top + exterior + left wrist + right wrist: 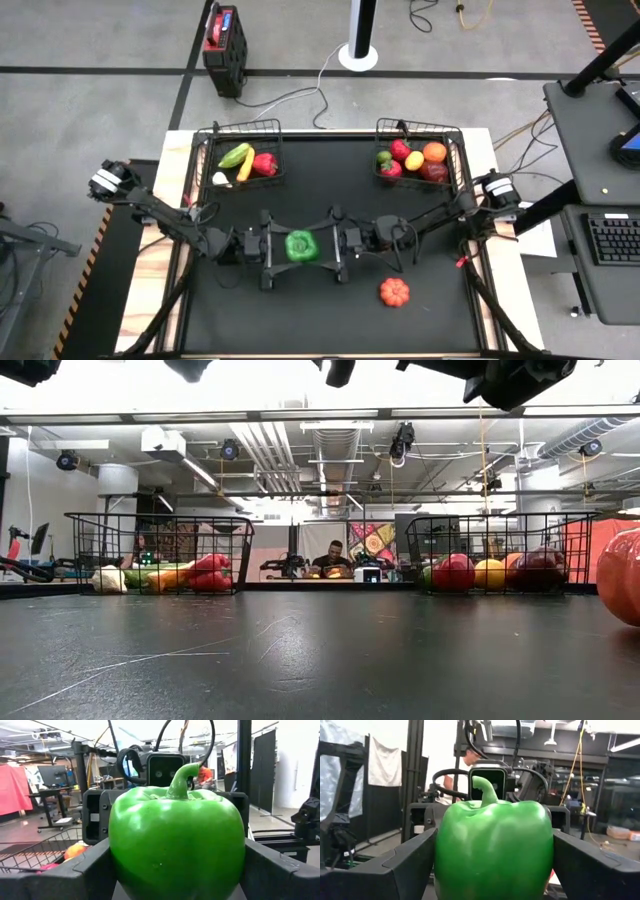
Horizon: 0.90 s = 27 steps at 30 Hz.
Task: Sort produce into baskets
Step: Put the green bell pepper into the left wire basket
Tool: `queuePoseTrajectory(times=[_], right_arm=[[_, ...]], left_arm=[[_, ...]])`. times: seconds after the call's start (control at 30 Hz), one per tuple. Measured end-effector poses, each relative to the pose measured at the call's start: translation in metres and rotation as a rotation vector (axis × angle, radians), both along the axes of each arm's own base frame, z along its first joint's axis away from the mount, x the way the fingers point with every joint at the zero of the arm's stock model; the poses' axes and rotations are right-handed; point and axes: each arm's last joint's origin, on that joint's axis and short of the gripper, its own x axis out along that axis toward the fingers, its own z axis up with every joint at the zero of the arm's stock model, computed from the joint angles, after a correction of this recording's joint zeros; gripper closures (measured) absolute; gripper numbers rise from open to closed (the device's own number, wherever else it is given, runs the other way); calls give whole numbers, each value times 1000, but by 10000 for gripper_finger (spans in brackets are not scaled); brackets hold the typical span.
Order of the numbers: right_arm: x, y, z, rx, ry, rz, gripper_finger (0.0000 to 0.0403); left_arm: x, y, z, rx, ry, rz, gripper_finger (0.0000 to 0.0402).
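A green bell pepper (301,245) is held in the air above the middle of the table, stem up, between my two grippers. My left gripper (283,247) reaches it from the table's left and my right gripper (322,245) from the right. Each is shut on it. The left basket (218,150) holds green, yellow, red and white pieces. The right basket (455,150) holds red, green, yellow and orange pieces. An orange-red ribbed piece (394,292) rests on the mat near the front right. My left gripper pinches the pepper's body (117,855) between its two fingers (92,870), one on each side. The fingers come level from the table's left. The pepper stands upright, lifted clear of the table. My right gripper pinches the same pepper's body (442,860) between its two fingers (410,865), one on each side. The fingers come level from the table's right. The pepper stands upright between them, stem up.
The black mat (240,320) is bare at the front left and between the baskets. In the low view the ribbed piece (622,575) shows at the right edge. A desk with a keyboard (610,240) stands right of the table. A person (335,555) sits far behind.
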Motion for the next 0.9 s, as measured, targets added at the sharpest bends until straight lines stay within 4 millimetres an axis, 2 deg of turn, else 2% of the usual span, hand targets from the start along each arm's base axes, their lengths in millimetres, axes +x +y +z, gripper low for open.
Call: queuePoseTrajectory(times=[0.27,0.57,0.9], right_arm=[[0,-1,17,30,126,-30,49],[2,-5,55,42,378,-155,48],[7,-5,84,37,511,-185,48]], left_arm=[[-1,2,-1,3,26,60,95],[-7,7,4,-13,61,120,95],[-12,11,9,-15,68,158,95]])
